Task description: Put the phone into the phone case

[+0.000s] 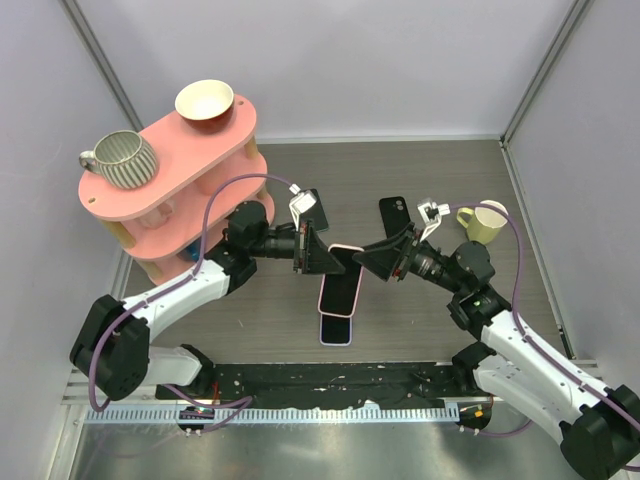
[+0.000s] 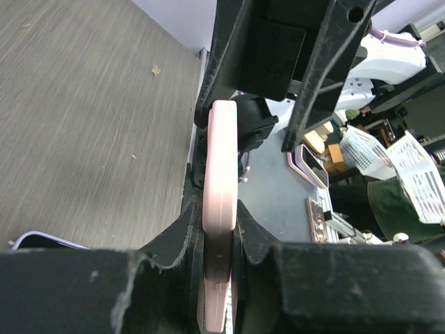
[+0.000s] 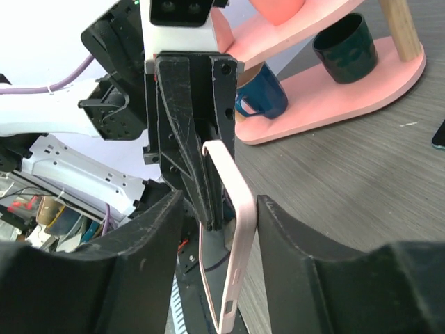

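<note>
A pink phone case (image 1: 340, 285) hangs tilted over the table's middle. My left gripper (image 1: 322, 255) is shut on its upper end; in the left wrist view (image 2: 219, 236) both fingers pinch the case (image 2: 222, 160) edge-on. My right gripper (image 1: 368, 260) faces it from the right. In the right wrist view (image 3: 219, 216) its jaws are open around the case (image 3: 236, 229): the right finger touches the rim, the left one stands apart. A phone (image 1: 337, 328) with a lavender rim and dark screen lies flat on the table below the case. Its corner shows in the left wrist view (image 2: 42, 240).
Two black phones (image 1: 395, 213) (image 1: 312, 207) lie further back. A pink three-tier shelf (image 1: 175, 150) with mugs and a bowl stands at the back left. A yellow mug (image 1: 482, 222) stands at the right. A black mat (image 1: 330, 385) runs along the near edge.
</note>
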